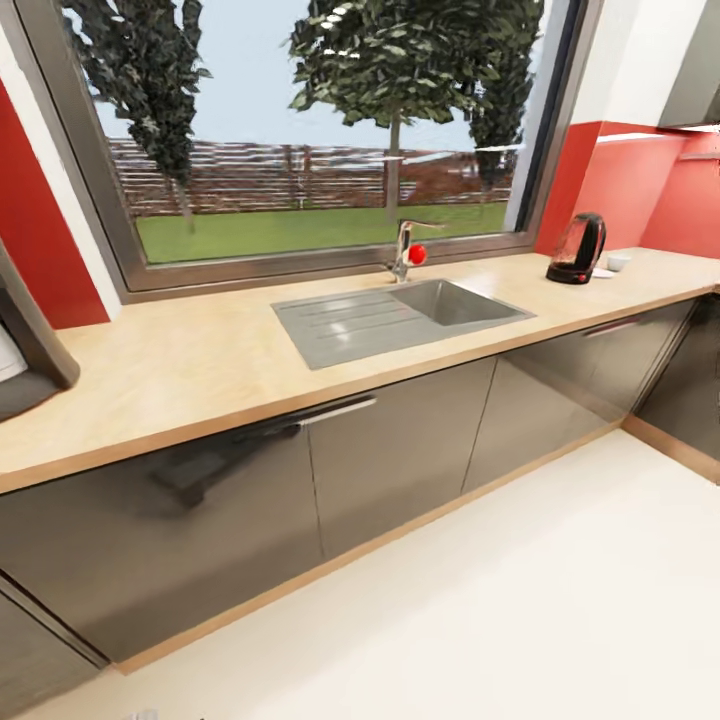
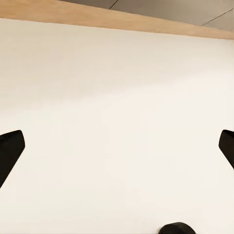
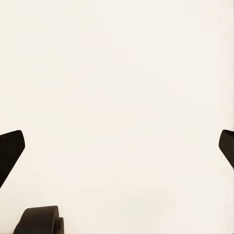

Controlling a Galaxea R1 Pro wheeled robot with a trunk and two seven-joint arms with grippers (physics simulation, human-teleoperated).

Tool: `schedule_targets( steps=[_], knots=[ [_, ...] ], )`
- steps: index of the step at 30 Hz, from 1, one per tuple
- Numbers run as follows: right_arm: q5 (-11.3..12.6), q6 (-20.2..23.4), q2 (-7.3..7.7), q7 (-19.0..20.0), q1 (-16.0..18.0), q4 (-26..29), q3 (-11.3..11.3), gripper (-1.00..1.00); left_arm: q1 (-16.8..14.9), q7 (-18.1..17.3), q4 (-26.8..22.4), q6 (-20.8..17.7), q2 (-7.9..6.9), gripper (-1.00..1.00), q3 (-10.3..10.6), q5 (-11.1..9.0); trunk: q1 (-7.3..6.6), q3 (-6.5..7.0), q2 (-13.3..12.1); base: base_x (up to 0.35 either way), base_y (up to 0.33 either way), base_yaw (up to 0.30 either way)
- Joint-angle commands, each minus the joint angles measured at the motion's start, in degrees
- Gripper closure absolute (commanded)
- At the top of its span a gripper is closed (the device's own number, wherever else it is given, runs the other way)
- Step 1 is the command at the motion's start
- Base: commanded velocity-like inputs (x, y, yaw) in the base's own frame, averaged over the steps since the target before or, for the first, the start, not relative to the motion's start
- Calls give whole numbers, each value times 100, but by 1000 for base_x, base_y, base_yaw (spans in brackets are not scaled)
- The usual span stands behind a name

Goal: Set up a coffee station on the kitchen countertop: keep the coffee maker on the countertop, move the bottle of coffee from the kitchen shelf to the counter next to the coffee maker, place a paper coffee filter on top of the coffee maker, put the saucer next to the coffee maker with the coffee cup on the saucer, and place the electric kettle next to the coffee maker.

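Head view showed the kitchen countertop (image 1: pixel 200 370) running along under the window (image 1: pixel 310 130), with the steel sink (image 1: pixel 400 315) set into it as the landmark. To the right of the sink, near the far end of the slab and against the red wall (image 1: pixel 620 185), stood the electric kettle (image 1: pixel 577 249), upright, its glass body on the black base. Just beyond the kettle, on the side away from the sink, a small white piece (image 1: pixel 618 262) rested on the counter; it looked like the coffee cup, but it was too small to be sure. To the left of the sink, at the edge of the picture, a dark slanted object (image 1: pixel 35 335) leaned over the slab; what it was I could not tell.

In my judgement the robot was on its way between steps, not handling anything. The kettle step seemed the nearest one, and it would call first for driving along the counter toward the kettle and then lifting one arm to reach its handle.

In the left wrist view the left gripper (image 2: pixel 117 148) had its fingers spread wide with nothing between them, above the pale floor (image 2: pixel 117 112) beside the wooden plinth (image 2: pixel 97 17). The right gripper (image 3: pixel 117 148) was also spread wide and empty over the floor. Both were low and well apart from the kettle
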State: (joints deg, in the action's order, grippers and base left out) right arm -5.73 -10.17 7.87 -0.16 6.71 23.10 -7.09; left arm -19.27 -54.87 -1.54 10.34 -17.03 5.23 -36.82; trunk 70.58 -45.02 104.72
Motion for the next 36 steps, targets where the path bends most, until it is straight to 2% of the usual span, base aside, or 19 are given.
schedule_targets(
  steps=[1,15,36],
  knots=[
    [-59,-20,-4,-2,5,-7,-29,-100,-5,-3,5,38,-2,-100,48,-36,1,-4,2,200,-280,-22],
    [-59,-20,-5,-4,2,-7,-29,-100,-5,20,5,38,-2,-100,48,-36,1,-4,2,213,-275,-20],
    [-59,-20,-5,-4,5,-12,-29,-100,-5,18,5,38,-2,-100,47,-36,1,-4,2,216,-271,-203]
  ],
)
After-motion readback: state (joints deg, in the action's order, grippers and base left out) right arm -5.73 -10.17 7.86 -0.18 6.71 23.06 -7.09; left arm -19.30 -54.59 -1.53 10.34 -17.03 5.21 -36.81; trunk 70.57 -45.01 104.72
